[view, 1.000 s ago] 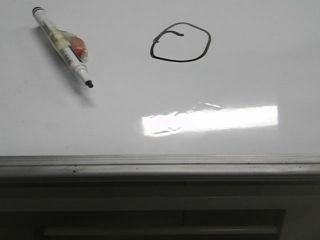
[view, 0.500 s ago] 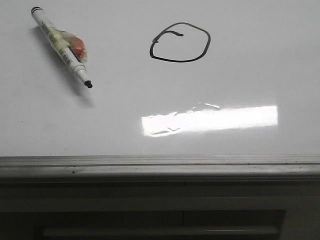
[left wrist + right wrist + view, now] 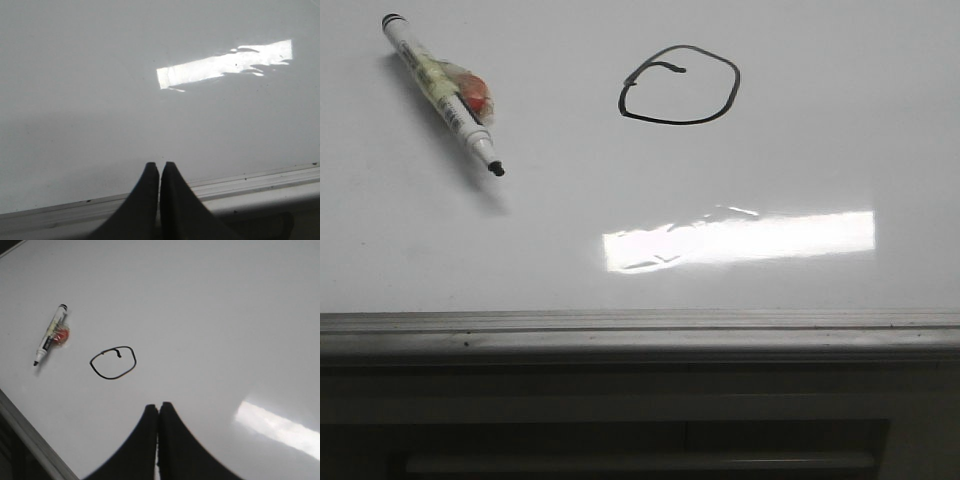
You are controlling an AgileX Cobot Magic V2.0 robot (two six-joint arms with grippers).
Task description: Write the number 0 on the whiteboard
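Right wrist view: the number 0 [image 3: 113,362] lies apart from the closed, seemingly empty right end effector [image 3: 158,412].

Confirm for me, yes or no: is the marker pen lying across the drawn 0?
No: in the front view the marker pen lies on the whiteboard well to the left of the number 0, apart from it.

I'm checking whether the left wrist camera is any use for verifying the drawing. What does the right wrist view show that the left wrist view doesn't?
Only the right wrist view shows the number 0, a closed black loop, and the uncapped marker pen lying beside it, apart from the loop, plus the right gripper, fingers together and holding nothing. Only the left wrist view shows the left gripper, also closed and empty, over the board's near frame edge. Both show the whiteboard and its bright rectangular glare.
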